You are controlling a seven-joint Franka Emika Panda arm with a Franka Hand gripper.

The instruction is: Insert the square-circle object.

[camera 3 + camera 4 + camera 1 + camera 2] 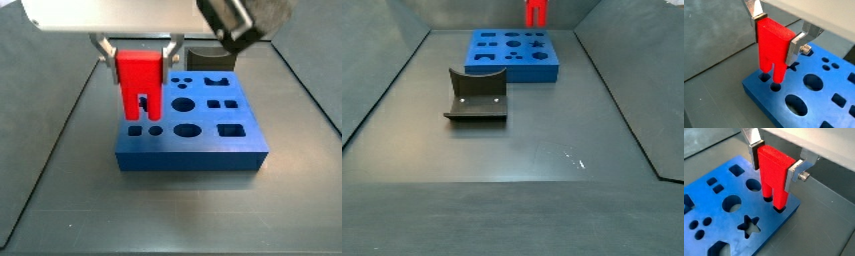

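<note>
The gripper (pixel 777 37) hangs upright over one corner of the slab (pixel 201 142). Its flat silver fingers (pixel 796 170) pinch the square-circle object (pixel 773 50), a smooth red plate split into two prongs. The prong tips are still in the air above two small holes by the slab's edge. The slab is thick, matte blue, with star, round and square cut-outs. Near the slab on the grey floor stands the dark fixture (pixel 476 97), apart from the gripper.
</note>
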